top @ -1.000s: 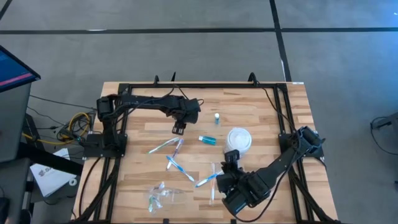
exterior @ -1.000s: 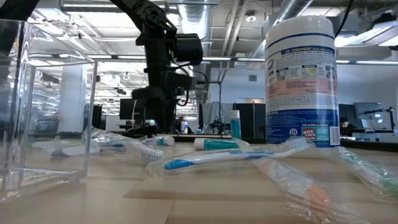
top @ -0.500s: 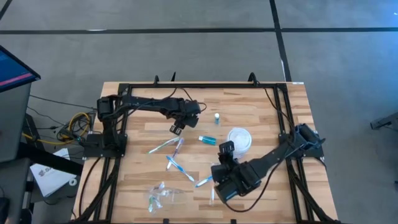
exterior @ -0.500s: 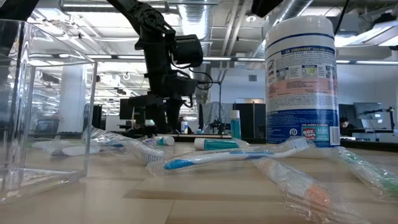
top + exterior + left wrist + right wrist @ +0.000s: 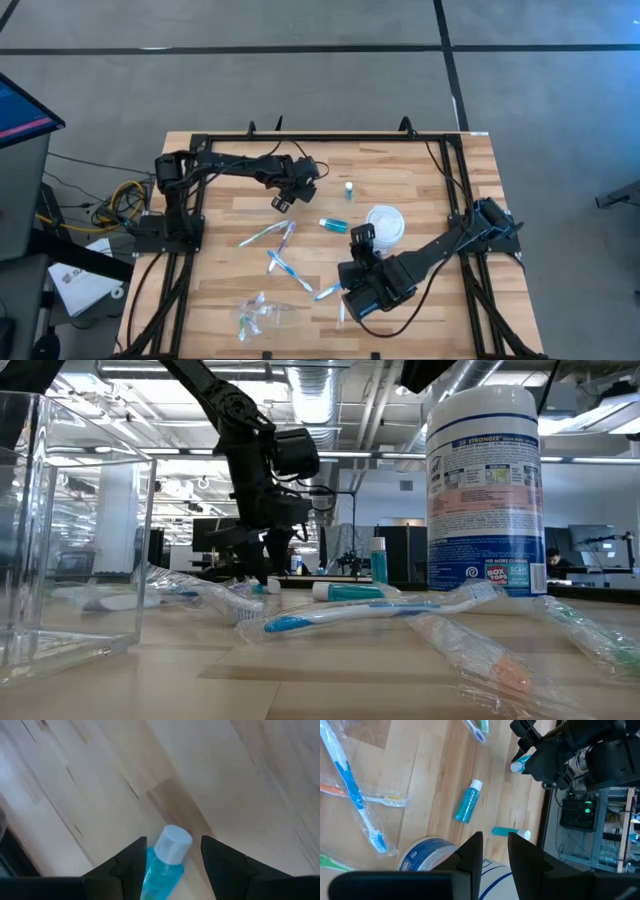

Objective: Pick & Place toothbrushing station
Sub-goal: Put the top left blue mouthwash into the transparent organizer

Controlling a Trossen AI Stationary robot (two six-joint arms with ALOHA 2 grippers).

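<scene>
My left gripper [image 5: 281, 204] hangs over the table's far middle, part open just above a small blue white-capped bottle [image 5: 166, 855]; the bottle also shows in the right wrist view [image 5: 517, 766]. A second bottle [image 5: 349, 190] stands upright and a third [image 5: 333, 225] lies on its side. Several wrapped toothbrushes [image 5: 283, 262] lie scattered on the wood at the middle. The crinkly clear bag [image 5: 262, 315] lies near the front edge. My right gripper [image 5: 362, 236] is open and empty, just above the white wipes canister [image 5: 385, 222]. My left gripper holds nothing; the bottle's blue body [image 5: 156, 871] shows between its two fingers. The white cap [image 5: 172, 842] sticks out past the fingertips. The fingers come from above, slanting down, and point at the bottle. The bottle lies flat on the table.
The wipes canister [image 5: 485, 480] stands right of the middle. A clear plastic box [image 5: 70, 530] stands at the near left in the low view. Black frame rails [image 5: 330, 138] run along the table's far, left and right edges. Bare wood lies at the far right.
My left gripper has gone down toward the table and a little toward its left edge, tipping as it went, still holding nothing. My right arm has moved toward the table's left and far edges, bringing its gripper up beside the canister.
</scene>
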